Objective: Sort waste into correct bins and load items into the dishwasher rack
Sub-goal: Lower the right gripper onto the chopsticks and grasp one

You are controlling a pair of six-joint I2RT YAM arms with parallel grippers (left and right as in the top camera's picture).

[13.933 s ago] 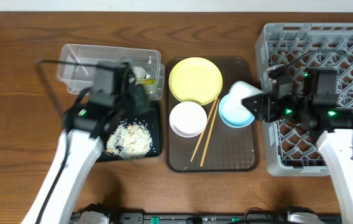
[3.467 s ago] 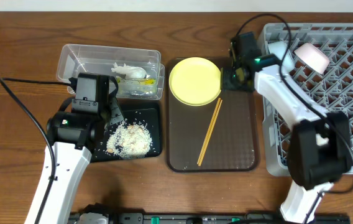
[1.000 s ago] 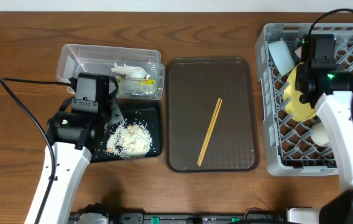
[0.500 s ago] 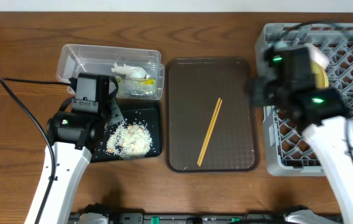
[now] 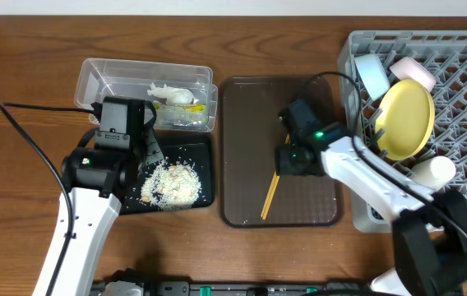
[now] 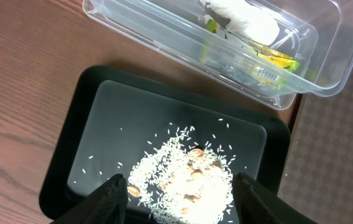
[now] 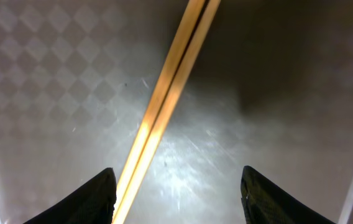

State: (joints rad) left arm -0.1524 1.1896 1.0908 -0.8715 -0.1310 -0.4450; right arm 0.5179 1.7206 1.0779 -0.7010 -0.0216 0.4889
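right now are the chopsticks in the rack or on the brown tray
On the tray, not in the rack. The chopsticks lie flat on the brown tray, under the open right gripper.

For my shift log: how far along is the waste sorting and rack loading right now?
Done: wrapper scraps lie in the clear tub, rice on the black tray; the yellow plate, light blue bowl, white bowl and white cup sit in the dishwasher rack. In hand: the right gripper hovers open over the chopsticks on the brown tray. Left: grasping and racking them.
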